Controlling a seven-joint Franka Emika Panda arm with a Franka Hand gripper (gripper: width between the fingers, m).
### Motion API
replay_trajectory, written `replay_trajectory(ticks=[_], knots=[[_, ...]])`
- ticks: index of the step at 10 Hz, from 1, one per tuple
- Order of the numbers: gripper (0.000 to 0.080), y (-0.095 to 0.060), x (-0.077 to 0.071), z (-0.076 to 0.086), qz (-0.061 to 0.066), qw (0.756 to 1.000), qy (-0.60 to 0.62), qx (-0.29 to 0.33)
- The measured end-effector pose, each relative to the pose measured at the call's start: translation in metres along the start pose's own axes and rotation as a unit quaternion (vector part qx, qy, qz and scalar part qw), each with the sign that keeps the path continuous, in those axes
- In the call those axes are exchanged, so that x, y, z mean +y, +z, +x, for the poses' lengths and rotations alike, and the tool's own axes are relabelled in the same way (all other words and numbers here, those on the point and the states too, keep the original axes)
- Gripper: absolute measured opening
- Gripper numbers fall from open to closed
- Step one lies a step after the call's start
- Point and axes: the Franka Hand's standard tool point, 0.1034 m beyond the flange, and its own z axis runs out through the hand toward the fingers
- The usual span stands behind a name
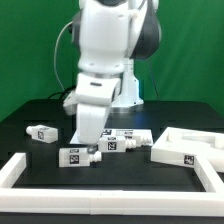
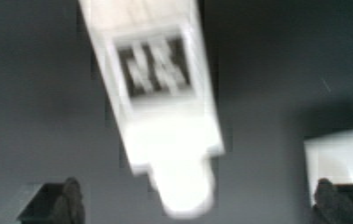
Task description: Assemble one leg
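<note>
A leg (image 2: pixel 160 100), a white block with a black-and-white tag and a short round end, lies on the black table under the wrist camera, blurred. My gripper (image 2: pixel 201 203) is open, with its dark fingertips (image 2: pixel 56 203) wide apart on either side of the leg's round end and holding nothing. In the exterior view my gripper (image 1: pixel 83 138) hangs low just above a leg (image 1: pixel 78 156) near the front. Another leg (image 1: pixel 42 132) lies at the exterior view's left, and more legs (image 1: pixel 118 141) lie close together at the middle.
A large white tray-like panel (image 1: pixel 190 150) with raised rims lies at the exterior view's right. A long white rim (image 1: pixel 60 200) runs along the front and left of the table. A white part (image 2: pixel 342 155) shows at the edge of the wrist view.
</note>
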Motion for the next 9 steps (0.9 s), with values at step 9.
replay_trajectory(ticks=[9], knots=[[0.0648,-0.022,-0.015,0.037,-0.036,0.983,0.176,0.035]])
